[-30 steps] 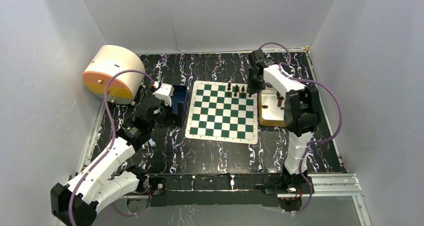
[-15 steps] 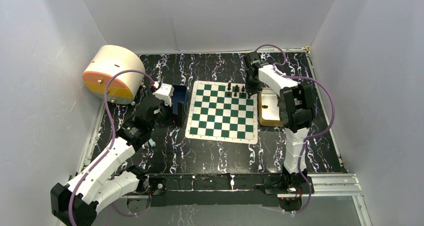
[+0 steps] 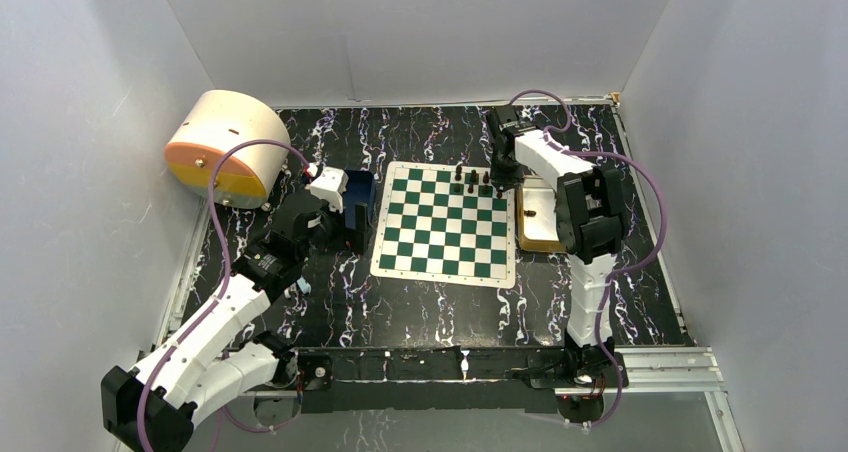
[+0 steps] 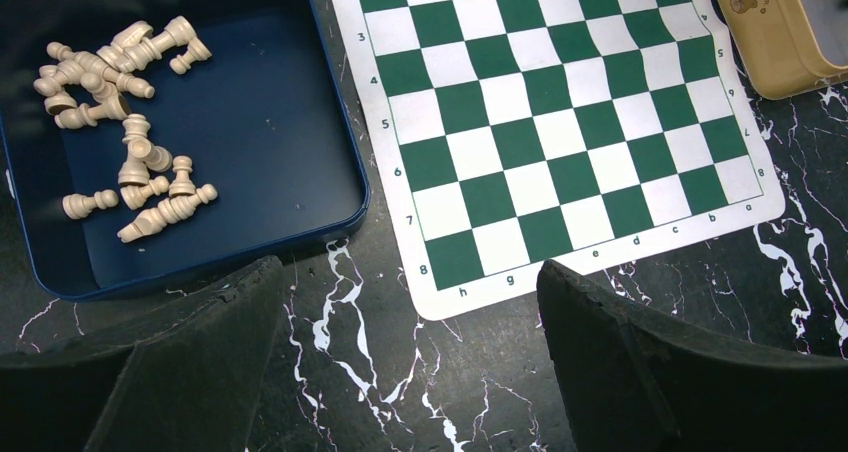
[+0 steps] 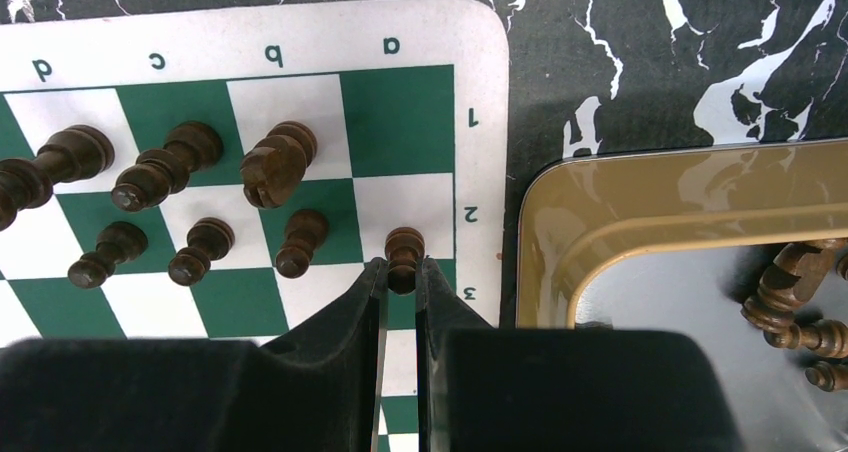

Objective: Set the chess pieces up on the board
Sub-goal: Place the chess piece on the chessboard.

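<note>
The green and white board [image 3: 445,224] lies mid-table and also shows in the left wrist view [image 4: 560,122] and the right wrist view [image 5: 240,152]. Several dark chess pieces [image 5: 190,207] stand on its far right corner squares. My right gripper [image 5: 402,277] is shut on a dark pawn [image 5: 404,252] over the a-file squares by the board's edge. More dark pieces [image 5: 800,312] lie in the gold tin tray [image 5: 620,202]. My left gripper [image 4: 410,302] is open and empty above the table near the board's h8 corner.
A blue tray [image 4: 250,122] holding several cream pieces [image 4: 120,102] sits left of the board. A cream and orange drum [image 3: 222,147] lies at the far left. Grey walls enclose the table.
My right arm has lowered slightly over the board's far right corner, carrying the pawn. The left arm has not moved.
</note>
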Action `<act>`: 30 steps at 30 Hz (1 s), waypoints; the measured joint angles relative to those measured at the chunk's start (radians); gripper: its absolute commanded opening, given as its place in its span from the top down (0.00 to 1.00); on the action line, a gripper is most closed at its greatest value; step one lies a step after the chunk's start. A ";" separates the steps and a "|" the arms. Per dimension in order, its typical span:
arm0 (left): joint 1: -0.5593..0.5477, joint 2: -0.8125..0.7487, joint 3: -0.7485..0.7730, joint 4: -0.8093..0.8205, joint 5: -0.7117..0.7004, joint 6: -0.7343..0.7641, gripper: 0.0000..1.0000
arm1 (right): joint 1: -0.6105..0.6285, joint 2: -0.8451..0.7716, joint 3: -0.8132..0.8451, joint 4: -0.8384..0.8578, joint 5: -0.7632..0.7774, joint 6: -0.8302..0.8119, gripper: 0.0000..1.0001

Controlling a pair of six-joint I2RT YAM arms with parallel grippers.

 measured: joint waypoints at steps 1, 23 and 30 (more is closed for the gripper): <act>0.000 0.000 0.000 0.000 0.000 0.000 0.06 | 0.000 0.000 0.000 0.000 0.001 0.000 0.84; 0.000 0.001 0.000 0.000 -0.003 0.000 0.06 | 0.000 0.024 0.032 0.001 0.018 -0.002 0.70; 0.000 0.001 0.000 0.000 -0.003 0.000 0.06 | 0.000 0.034 0.032 -0.001 0.018 -0.005 0.67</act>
